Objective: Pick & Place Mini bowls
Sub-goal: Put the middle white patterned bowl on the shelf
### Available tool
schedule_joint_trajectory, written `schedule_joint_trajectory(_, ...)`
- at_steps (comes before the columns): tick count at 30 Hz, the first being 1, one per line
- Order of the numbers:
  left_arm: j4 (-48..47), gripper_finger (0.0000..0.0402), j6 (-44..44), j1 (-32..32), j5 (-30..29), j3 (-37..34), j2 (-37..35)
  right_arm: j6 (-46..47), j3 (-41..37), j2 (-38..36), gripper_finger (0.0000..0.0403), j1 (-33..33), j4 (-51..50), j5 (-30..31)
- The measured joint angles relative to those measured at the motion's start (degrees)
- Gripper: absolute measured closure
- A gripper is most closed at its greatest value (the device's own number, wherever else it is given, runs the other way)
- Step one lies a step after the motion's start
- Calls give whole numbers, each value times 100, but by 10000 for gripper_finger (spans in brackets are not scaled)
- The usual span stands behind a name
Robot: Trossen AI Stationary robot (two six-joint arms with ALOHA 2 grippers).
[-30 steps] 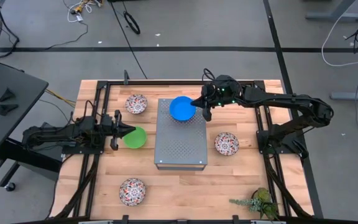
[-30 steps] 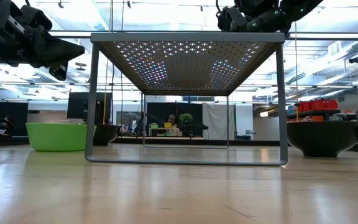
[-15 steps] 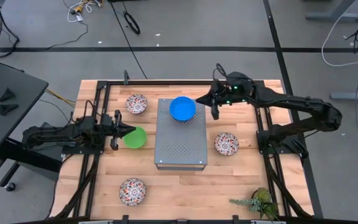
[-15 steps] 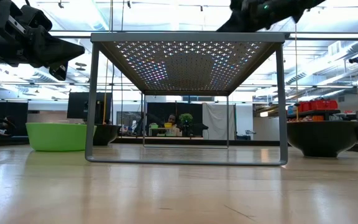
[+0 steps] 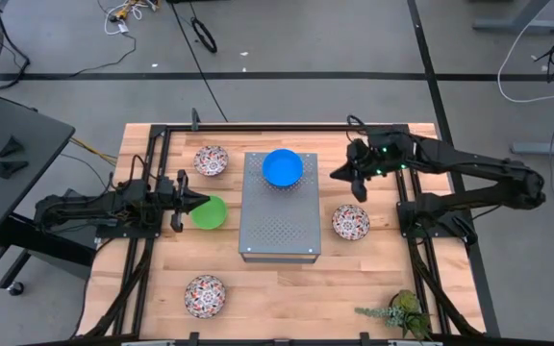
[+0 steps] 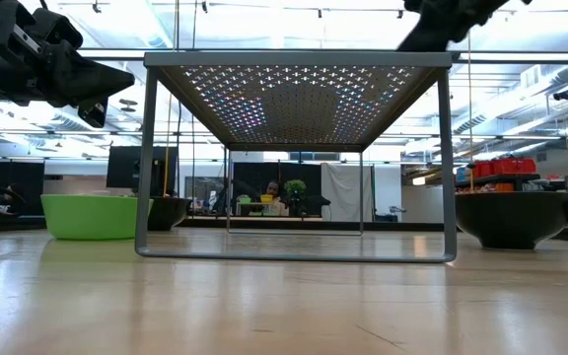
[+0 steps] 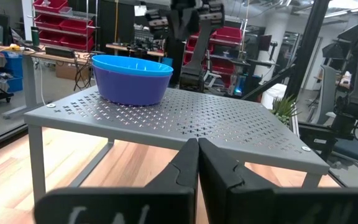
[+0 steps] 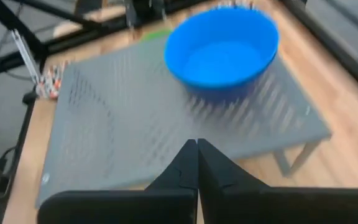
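Sitting on the far end of the grey box (image 5: 279, 205), the blue bowl (image 5: 283, 167) is resting upright on the perforated metal top, apparently already placed. The right gripper (image 5: 356, 180) is hanging beside the box with fingers pressed together, holding nothing, probably clear of that bowl. The left gripper (image 5: 186, 202) is waiting well above the green bowl (image 5: 209, 212), fingers likewise pressed together and empty, seemingly lined up for that one. Three patterned bowls (image 5: 211, 160) are lying on the wooden table (image 5: 277, 288), well apart. Both plain bowls are looking smooth and glossy, round with low walls; the box is standing on thin legs.
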Motion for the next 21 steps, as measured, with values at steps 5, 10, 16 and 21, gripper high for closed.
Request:
schedule_joint_trajectory(5, 0, 387, 0, -1, -2, 1, -2, 179, 0, -128, 403, 335, -982, 252)
schedule_joint_trajectory(10, 0, 387, -2, -2, 0, 0, -1, 217, 0, -199, 403, 590, -1691, 300)
schedule_joint_trajectory(16, 0, 387, 0, 0, 0, 0, -2, 261, 0, -225, 403, 741, -2381, 611)
schedule_joint_trajectory(21, 0, 387, -1, -1, 0, 0, -2, 265, 0, -225, 401, 741, -2628, 652)
